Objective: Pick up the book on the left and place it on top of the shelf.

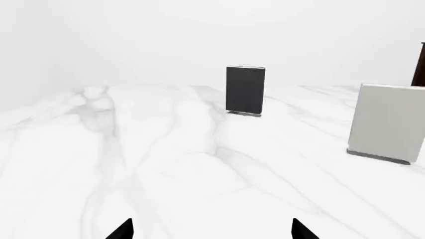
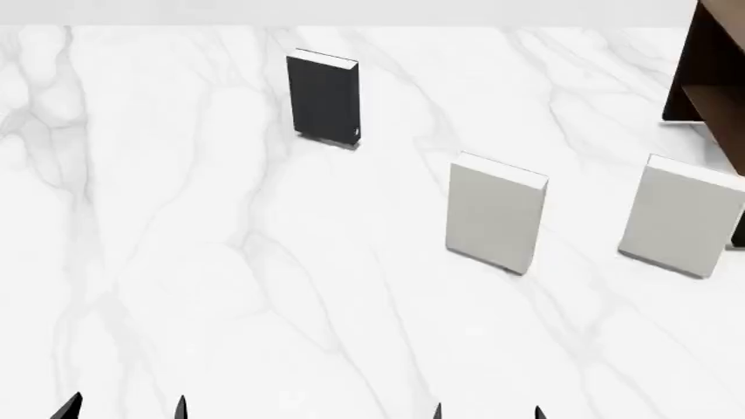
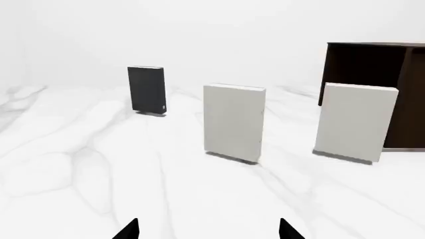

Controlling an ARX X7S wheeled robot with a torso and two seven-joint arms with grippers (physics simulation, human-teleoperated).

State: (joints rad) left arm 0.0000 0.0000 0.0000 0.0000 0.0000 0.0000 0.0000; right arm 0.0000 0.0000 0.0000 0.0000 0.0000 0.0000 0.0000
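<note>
The book [image 2: 324, 97] stands upright on the tabletop [image 2: 174, 262], well ahead of the left end effector [image 2: 125, 408], the nearer arm, its fingers spread and empty

I can read no text anywhere; the book [image 2: 324, 96] at my eleven o'clock bears only a tiny white mark, too small to decipher.
</note>
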